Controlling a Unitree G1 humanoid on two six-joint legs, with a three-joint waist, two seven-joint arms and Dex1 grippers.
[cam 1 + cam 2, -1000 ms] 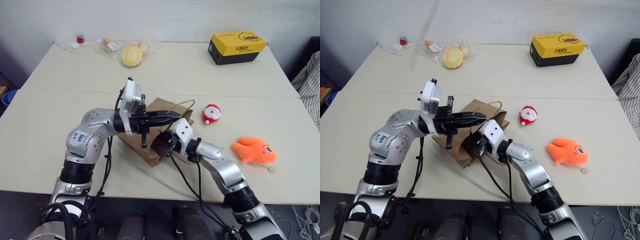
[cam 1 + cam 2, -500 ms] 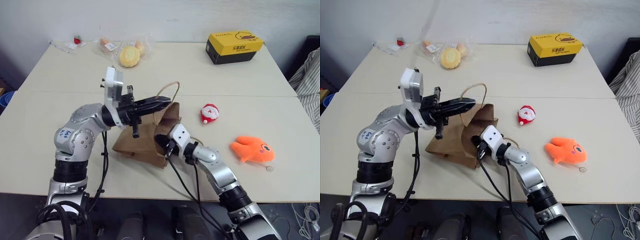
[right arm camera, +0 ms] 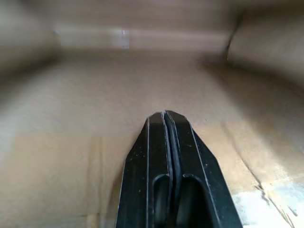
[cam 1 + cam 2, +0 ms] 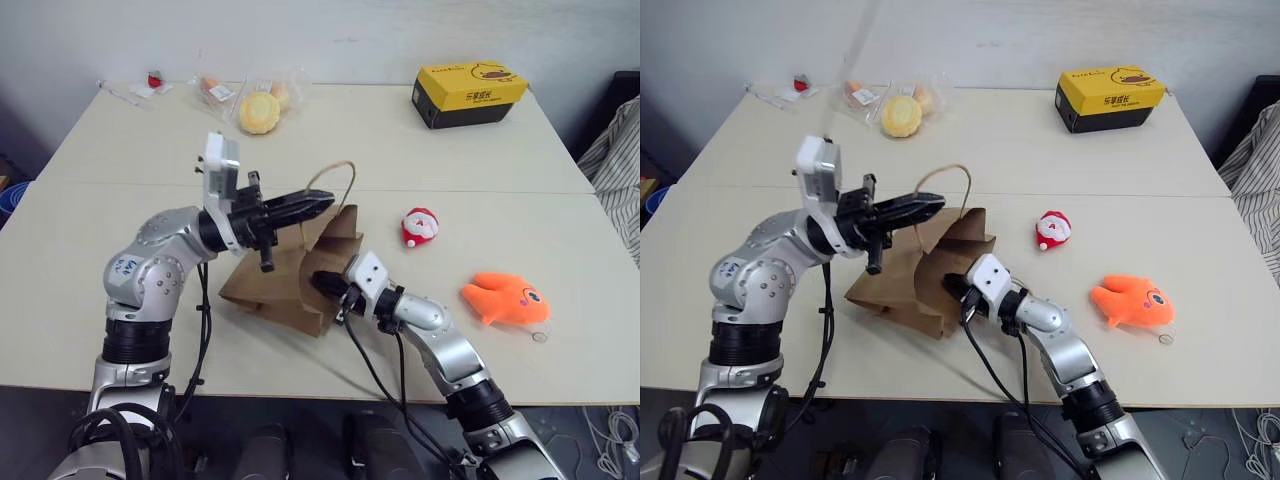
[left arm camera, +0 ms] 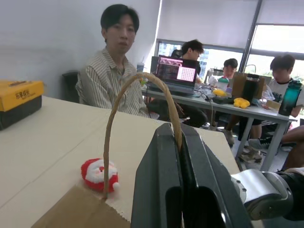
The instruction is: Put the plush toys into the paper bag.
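Observation:
The brown paper bag lies on its side in the middle of the table, its mouth facing right. My left gripper is shut on one tan loop handle, holding the upper edge raised. My right gripper is shut with nothing in it, its fingers poked into the bag's mouth and brown paper on all sides. The red-and-white Santa plush toy sits on the table to the right of the bag. Farther right lies the orange fish plush toy.
A yellow-and-black box stands at the back right. Wrapped buns and small packets lie at the back left. In the left wrist view a person in a striped shirt sits past the table's right end, with others at desks behind.
My left gripper has pulled the handle up and to the left, so the bag's top edge stands higher and its mouth gapes wider. The right gripper stays in the mouth.

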